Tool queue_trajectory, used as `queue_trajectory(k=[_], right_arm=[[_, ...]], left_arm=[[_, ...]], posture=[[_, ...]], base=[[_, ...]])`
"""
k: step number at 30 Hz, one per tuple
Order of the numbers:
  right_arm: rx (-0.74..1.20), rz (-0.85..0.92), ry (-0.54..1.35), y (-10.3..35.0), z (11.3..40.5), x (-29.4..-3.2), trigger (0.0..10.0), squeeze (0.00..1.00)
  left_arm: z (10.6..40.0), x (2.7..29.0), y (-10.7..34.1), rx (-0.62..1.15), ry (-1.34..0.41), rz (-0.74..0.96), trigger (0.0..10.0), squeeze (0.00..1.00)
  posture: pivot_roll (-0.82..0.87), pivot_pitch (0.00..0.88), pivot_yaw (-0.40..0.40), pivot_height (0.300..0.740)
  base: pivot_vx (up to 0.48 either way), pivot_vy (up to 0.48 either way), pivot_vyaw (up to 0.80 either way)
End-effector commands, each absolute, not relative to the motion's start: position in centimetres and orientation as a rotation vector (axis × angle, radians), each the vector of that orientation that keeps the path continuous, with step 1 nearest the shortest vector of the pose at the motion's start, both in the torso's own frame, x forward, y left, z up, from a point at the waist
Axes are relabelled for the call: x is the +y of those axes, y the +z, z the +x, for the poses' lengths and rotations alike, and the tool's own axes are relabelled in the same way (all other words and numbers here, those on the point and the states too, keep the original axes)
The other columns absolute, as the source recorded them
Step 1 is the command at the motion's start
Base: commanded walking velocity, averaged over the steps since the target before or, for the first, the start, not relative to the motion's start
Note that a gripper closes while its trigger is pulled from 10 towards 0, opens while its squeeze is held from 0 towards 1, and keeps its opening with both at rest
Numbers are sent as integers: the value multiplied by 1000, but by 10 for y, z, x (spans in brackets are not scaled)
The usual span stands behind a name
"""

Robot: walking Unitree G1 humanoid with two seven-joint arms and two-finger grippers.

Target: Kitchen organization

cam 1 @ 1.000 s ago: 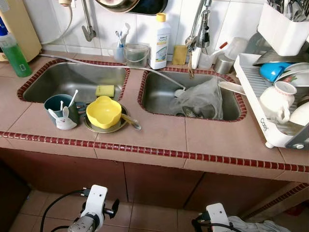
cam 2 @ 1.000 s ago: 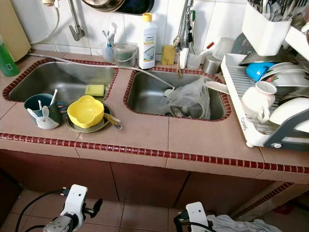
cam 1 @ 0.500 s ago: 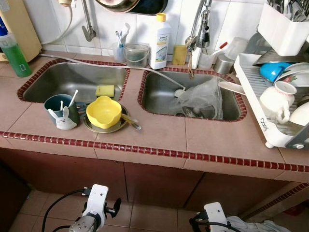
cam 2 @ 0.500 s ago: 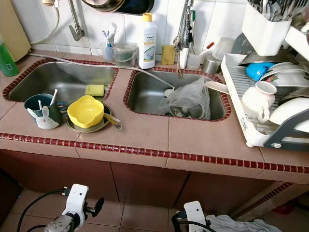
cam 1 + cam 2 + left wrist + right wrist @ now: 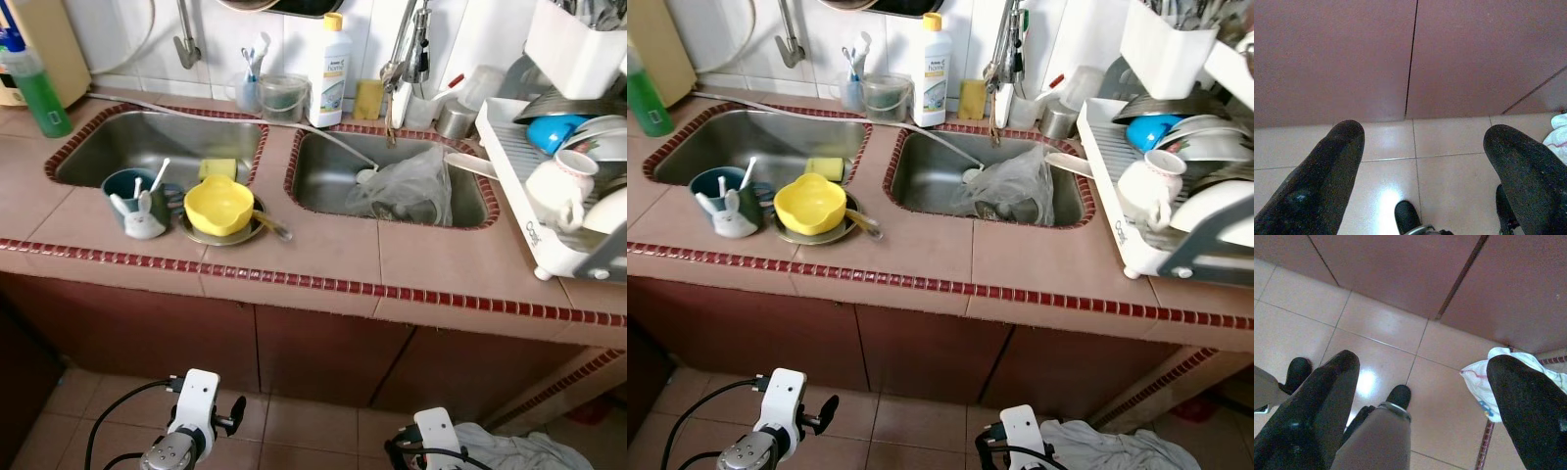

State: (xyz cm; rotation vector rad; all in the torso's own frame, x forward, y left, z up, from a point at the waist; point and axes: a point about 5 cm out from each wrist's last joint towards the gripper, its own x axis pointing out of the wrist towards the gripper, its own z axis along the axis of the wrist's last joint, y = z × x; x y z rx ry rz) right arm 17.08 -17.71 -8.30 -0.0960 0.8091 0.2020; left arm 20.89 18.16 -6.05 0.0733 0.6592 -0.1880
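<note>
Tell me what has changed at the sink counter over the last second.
Only the camera moved: the view pulled back and tilted down, showing more cabinet front and floor. The yellow bowl, teal cup, plastic bag and dish rack stayed put. The left gripper and right gripper still hang open and empty.
</note>
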Motion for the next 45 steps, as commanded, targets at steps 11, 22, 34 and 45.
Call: queue_trajectory(k=[11, 22, 34, 45], right_arm=[[823, -89, 186, -85, 168, -180, 10000, 0], [704, -71, 297, -70, 191, -173, 10000, 0], [395, -93, 550, -21, 242, -159, 10000, 0], [12, -99, 505, 59, 289, -168, 10000, 0]], left_arm=[[212, 180, -59, 648, -202, 94, 10000, 0], [231, 172, -41, 515, -323, 121, 10000, 0], [256, 165, 4, 232, -595, 171, 10000, 0], [285, 180, 65, -9, -532, 122, 10000, 0]], posture=[[78, 0, -38, 740], [75, 0, -38, 740], [69, 0, -27, 740], [77, 0, -27, 740]], base=[[-114, 0, 0], [0, 0, 0], [0, 0, 0], [0, 0, 0]])
